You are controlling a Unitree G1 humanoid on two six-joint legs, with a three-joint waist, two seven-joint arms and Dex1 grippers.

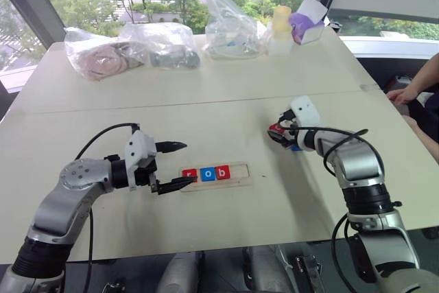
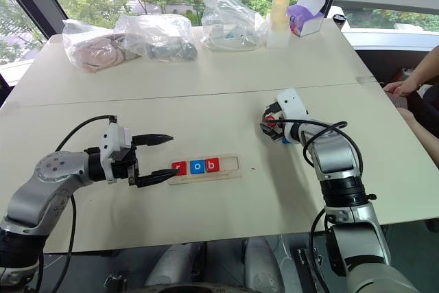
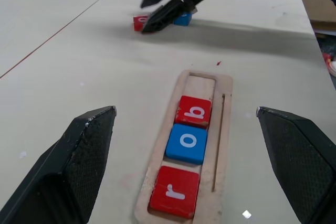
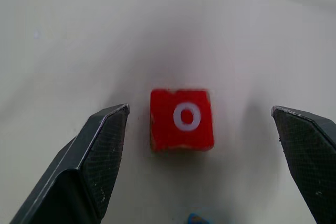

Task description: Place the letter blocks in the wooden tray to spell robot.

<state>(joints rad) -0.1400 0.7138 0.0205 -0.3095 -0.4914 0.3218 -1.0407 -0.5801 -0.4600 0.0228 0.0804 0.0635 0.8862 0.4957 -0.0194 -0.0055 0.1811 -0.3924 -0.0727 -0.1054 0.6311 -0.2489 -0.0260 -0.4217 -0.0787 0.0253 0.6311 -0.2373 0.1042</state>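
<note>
On the right half of the pale surface point(image 1: 226, 121), the right gripper point(image 4: 202, 129) hangs with its two black fingers spread wide, empty, straddling a red "o" block point(image 4: 181, 119) that lies flat on the surface without touching either finger. A blue block point(image 3: 182, 20) sits just beside that red one, its letter hidden; the pair lie well apart from the wooden tray point(image 3: 220, 85), to its right and a little farther from the robot.

On the left, the left gripper point(image 1: 171, 166) is also spread wide and holds nothing. It points across the surface toward the tray's left end, its nearer finger tip reaching to that end in the head views, though whether it touches cannot be told.

The tray lies flat near the middle of the surface, running left to right. Its left three places hold a red "r" block point(image 3: 175, 191), a blue "o" block point(image 3: 187, 142) and a red "b" block point(image 3: 193, 111), with a small gap between the "r" and the "o"; the right part of the tray is bare wood.

Along the far edge rest clear plastic bags point(image 1: 164, 44), a pale bottle point(image 1: 281, 29) and a purple box point(image 1: 306, 27). A person's hand point(image 1: 401, 94) rests at the far right edge.
</note>
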